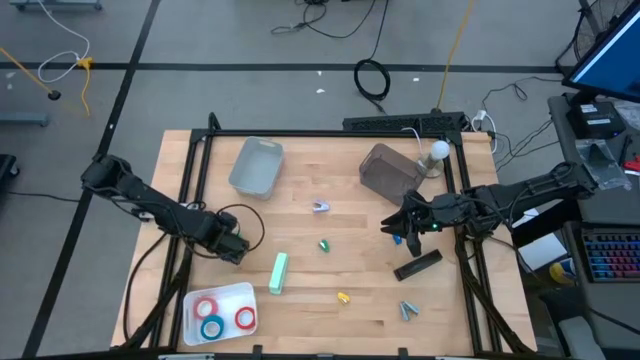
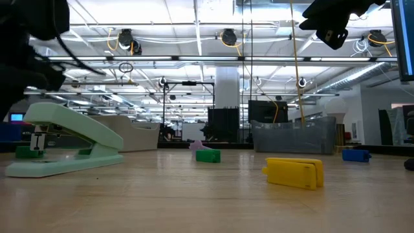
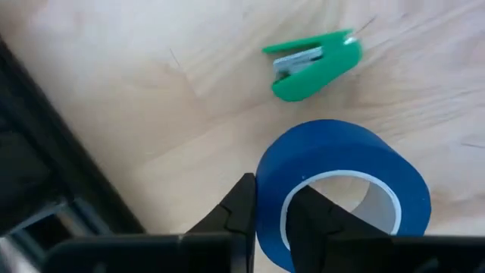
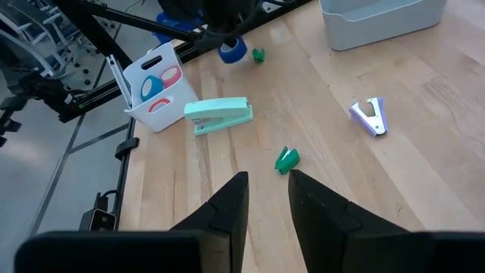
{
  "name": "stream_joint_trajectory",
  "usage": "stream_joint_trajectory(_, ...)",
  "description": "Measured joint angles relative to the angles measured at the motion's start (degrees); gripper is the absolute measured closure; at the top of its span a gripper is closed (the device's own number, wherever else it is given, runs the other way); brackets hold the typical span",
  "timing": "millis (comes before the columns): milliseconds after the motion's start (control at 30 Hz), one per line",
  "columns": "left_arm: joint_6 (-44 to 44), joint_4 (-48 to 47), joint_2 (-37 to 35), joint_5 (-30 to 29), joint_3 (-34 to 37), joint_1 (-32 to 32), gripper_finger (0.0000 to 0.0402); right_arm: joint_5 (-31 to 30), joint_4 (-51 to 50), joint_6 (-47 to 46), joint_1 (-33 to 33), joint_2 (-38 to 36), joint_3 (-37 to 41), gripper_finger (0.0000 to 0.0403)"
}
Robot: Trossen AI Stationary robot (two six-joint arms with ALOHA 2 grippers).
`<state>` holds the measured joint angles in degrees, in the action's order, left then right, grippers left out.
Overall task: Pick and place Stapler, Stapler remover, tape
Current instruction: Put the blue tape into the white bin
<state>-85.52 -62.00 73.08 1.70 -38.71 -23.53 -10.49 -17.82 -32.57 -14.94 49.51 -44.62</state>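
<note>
My left gripper (image 1: pixel 232 246) stands at the table's left, just beyond the white tray (image 1: pixel 190 300), pointing down and shut on a blue tape roll (image 3: pixel 341 193). The tray holds two red tape rolls (image 1: pixel 206 307) and a blue one (image 1: pixel 211 328). A mint stapler (image 1: pixel 278 272) lies flat to the right of the tray. A small green stapler (image 3: pixel 314 54) lies just beyond the held roll. A purple staple remover (image 1: pixel 320 206) lies mid-table. My right gripper (image 4: pixel 265 186) hovers open over the right side with nothing between its fingers. My left gripper pinches the blue roll's wall (image 3: pixel 269 201), one finger (image 3: pixel 241 208) on the outside and the other (image 3: pixel 314 216) inside the white core. The fingers come from above, pointing down. The roll sits tilted in the hold; I cannot tell whether it is clear of the table.
Two grey bins (image 1: pixel 257 165) (image 1: pixel 388 170) stand at the back. A second green mini stapler (image 1: pixel 324 244), a yellow one (image 1: pixel 343 297), a black stapler (image 1: pixel 417 266) and a grey-blue staple remover (image 1: pixel 407 310) lie on the table's right half. Black frame rails (image 1: pixel 190 190) border the table.
</note>
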Motion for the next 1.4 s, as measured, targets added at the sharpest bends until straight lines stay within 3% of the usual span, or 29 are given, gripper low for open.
stream_joint_trajectory(333,6.39,-6.27,-0.01,-5.56,-17.48,-0.82,0.0355,0.01,-0.03,0.3,0.0,-0.01,0.0,0.0314)
stream_joint_trajectory(567,9.93,-5.84,-0.02,-5.81,-27.79,-5.24,0.0362,0.01,-0.07,0.4,0.0,-0.01,0.0,0.0314)
stream_joint_trajectory(733,2.08,-4.95,-0.04,-4.63,-31.56,-9.97,0.0357,0.01,-0.07,0.43,0.0,-0.01,0.0,0.0314)
stream_joint_trajectory(1133,-26.74,-3.79,3.69,-1.74,-31.68,-23.52,0.0362,-0.01,-0.13,0.47,0.0,-0.01,0.0,0.0314)
stream_joint_trajectory(1400,-33.47,-3.28,10.28,2.66,-31.68,-28.79,0.0356,-0.4,-0.13,0.69,0.0,-0.01,0.0,0.0314)
